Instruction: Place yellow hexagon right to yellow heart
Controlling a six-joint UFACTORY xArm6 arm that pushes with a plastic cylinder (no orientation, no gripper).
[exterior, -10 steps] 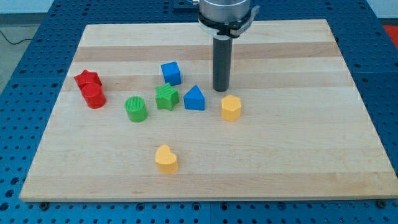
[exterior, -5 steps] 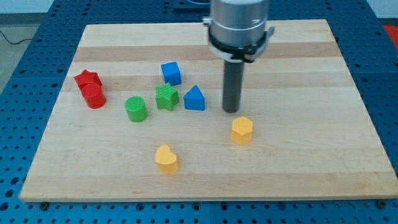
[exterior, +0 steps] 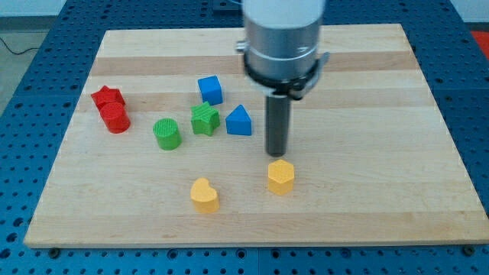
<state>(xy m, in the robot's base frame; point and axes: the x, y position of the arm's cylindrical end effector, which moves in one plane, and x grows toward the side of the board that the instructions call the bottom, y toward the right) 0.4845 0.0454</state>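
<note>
- My tip (exterior: pixel 276 155) was the blunt lower end of a straight dark rod; there were no jaws on it to spread or pinch, and it held nothing.
- The tip stood on the wooden board (exterior: pixel 382 191), just above the yellow hexagon (exterior: pixel 280 177) in the view, so close that I could not tell whether the two touched.
- The yellow hexagon sat toward the view's bottom, slightly right of the board's middle.
- The yellow heart (exterior: pixel 204 195) lay to the view's left of the hexagon and a little lower, with bare board between them; the hexagon was thus on the heart's right side, though near rather than just beside it.
- The blue block with a peaked top (exterior: pixel 239 121) stood to the upper left of the tip, apart from it.
- The green star (exterior: pixel 204 119) sat just left of that blue block, and the blue cube (exterior: pixel 210 89) stood above the star.
- The green cylinder (exterior: pixel 166 134) stood left of the star and a little lower.
- At the far left, the red star (exterior: pixel 108 98) and the red cylinder (exterior: pixel 116 118) sat pressed together, the cylinder lower.
</note>
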